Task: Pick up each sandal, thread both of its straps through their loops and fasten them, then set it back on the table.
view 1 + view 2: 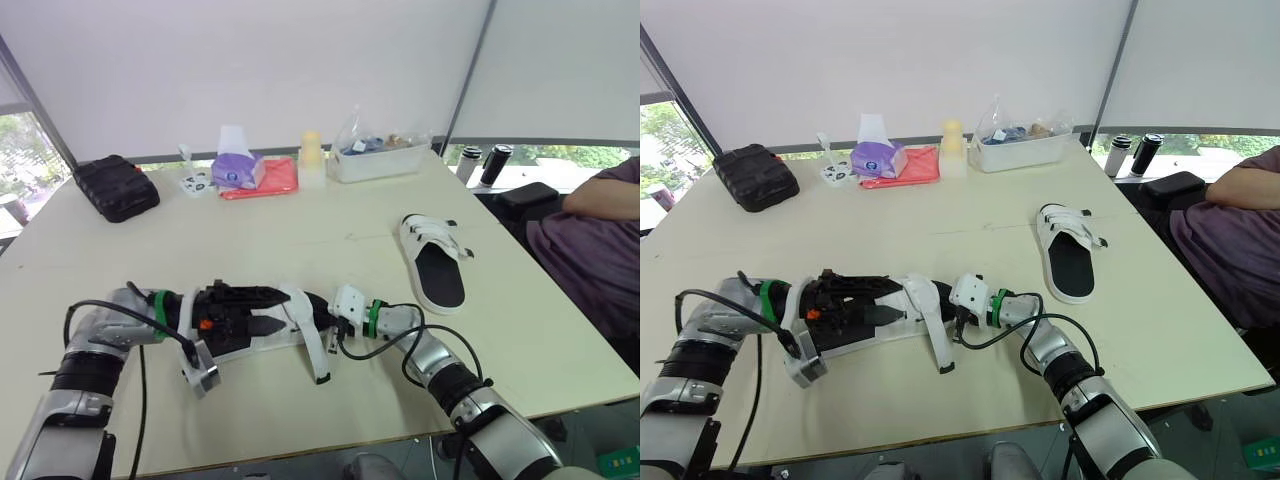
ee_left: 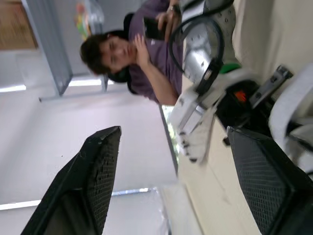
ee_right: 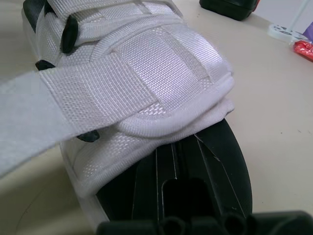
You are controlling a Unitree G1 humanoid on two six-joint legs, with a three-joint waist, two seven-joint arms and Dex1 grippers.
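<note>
While the left pincer (image 2: 173,131) stands wide apart above the straps of the loose sandal (image 3: 161,68), lying on the table (image 1: 300,220) well apart from the other sandal (image 1: 437,262), the right pincer (image 1: 322,312) sits at its toe, perhaps touching, and I cannot tell its grip.

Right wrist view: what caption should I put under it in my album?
A white sandal close up, one loose strap lying across its top, with the table behind.

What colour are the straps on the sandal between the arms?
White, woven straps; the right wrist view shows them best.
</note>
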